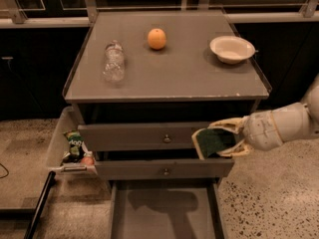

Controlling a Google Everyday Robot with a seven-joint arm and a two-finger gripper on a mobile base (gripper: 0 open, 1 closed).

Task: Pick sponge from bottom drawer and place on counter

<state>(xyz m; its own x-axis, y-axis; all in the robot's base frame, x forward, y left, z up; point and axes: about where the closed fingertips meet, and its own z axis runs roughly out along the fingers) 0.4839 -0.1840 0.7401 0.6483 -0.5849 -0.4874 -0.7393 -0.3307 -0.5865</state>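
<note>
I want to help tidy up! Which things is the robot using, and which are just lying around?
Using: sponge, held by the gripper before the upper drawers; bottom drawer, open; counter.
Lying about: bottle, orange, bowl, snack packet.

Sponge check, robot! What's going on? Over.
Gripper shut on sponge, in front of top drawer's right end. Bottom drawer open below. Counter above holds water bottle, orange, bowl.

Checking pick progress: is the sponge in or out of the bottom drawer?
Out. The tool grips the sponge in front of the two knobbed drawers, above the open bottom drawer.
</note>
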